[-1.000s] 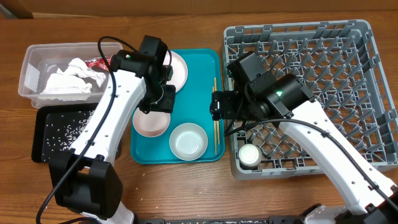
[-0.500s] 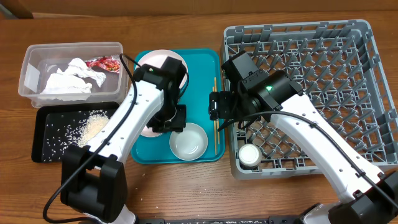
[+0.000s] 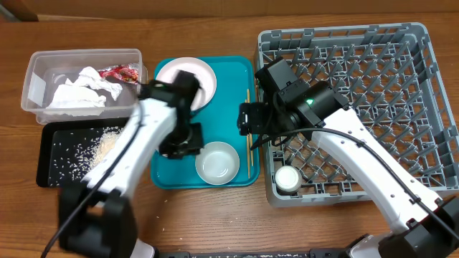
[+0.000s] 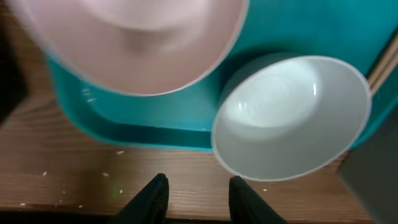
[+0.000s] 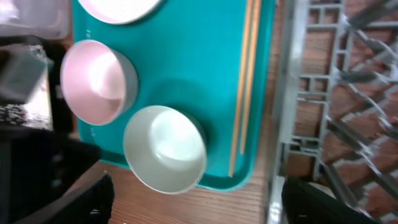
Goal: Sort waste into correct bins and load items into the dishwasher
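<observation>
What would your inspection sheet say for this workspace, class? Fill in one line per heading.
surface: wooden table, teal tray on it
job's things: plate, pink bowl, pale bowl, chopsticks on teal tray; cup in rack; napkins, wrapper in clear tub; rice in black tray
clutter: stray grains on wood by teal tray
grippers: left pincer open, empty; right pincer open, empty
cables: black loops at right arm's wrist
surroundings: cardboard-like edge at far side
</observation>
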You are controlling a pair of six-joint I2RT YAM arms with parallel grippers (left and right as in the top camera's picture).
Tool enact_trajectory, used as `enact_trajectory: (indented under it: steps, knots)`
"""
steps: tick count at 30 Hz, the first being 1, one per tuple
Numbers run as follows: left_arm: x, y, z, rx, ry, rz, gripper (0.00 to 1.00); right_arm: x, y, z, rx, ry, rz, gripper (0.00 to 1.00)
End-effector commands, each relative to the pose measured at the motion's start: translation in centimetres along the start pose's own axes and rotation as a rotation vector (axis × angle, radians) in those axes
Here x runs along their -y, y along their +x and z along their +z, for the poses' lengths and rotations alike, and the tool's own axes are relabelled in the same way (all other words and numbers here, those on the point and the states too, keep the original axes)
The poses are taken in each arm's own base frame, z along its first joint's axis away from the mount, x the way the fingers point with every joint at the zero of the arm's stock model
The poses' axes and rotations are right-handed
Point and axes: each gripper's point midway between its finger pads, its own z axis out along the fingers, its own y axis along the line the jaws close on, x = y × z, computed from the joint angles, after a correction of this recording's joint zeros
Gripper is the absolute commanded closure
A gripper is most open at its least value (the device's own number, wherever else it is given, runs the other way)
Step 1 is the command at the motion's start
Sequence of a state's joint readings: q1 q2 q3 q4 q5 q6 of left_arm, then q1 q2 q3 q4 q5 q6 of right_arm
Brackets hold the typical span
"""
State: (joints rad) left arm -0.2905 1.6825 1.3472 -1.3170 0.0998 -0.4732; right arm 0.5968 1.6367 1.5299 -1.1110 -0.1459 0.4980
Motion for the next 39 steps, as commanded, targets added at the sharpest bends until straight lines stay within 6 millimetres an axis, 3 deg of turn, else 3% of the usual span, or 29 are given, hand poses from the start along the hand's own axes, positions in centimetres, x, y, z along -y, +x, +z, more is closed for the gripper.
enact_trajectory:
  steps: [1, 2, 6, 13, 22, 27, 34, 35, 39]
  knots:
    - [-2.0, -0.2, -4.6, 0.154, 0.075, -0.052, 0.62, -1.6, 0.8, 2.2, -0.040, -0.023, -0.032, 0.16]
    - [-3.2, -0.1, -6.4, 0.216, 0.096, -0.051, 0.59, -2.0, 1.1, 3.6, -0.060, -0.018, -0.047, 0.18]
    - [-5.0, 0.1, -8.7, 0.314, 0.115, -0.047, 0.54, -1.8, 2.3, 6.9, -0.136, 0.023, -0.056, 0.23]
    - [-8.9, -0.7, -10.4, 0.394, 0.104, -0.157, 0.53, 0.3, 4.7, 11.5, -0.263, 0.104, -0.074, 0.39]
    - [-12.5, -2.6, -11.5, 0.472, 0.175, -0.195, 0.52, 1.1, 6.3, 14.5, -0.323, 0.092, -0.118, 0.58]
    - [-15.0, -3.2, -12.0, 0.509, 0.177, -0.269, 0.51, 1.2, 6.4, 14.9, -0.323, 0.092, -0.118, 0.73]
    - [-15.8, -3.7, -12.3, 0.540, 0.172, -0.291, 0.04, 1.2, 6.4, 14.9, -0.320, 0.090, -0.119, 0.92]
    - [-15.9, -3.8, -12.4, 0.543, 0.171, -0.291, 0.00, 1.2, 6.4, 14.9, -0.321, 0.091, -0.119, 0.96]
    - [-15.9, -3.8, -12.4, 0.542, 0.169, -0.292, 0.00, 1.2, 6.4, 14.9, -0.322, 0.091, -0.119, 0.96]
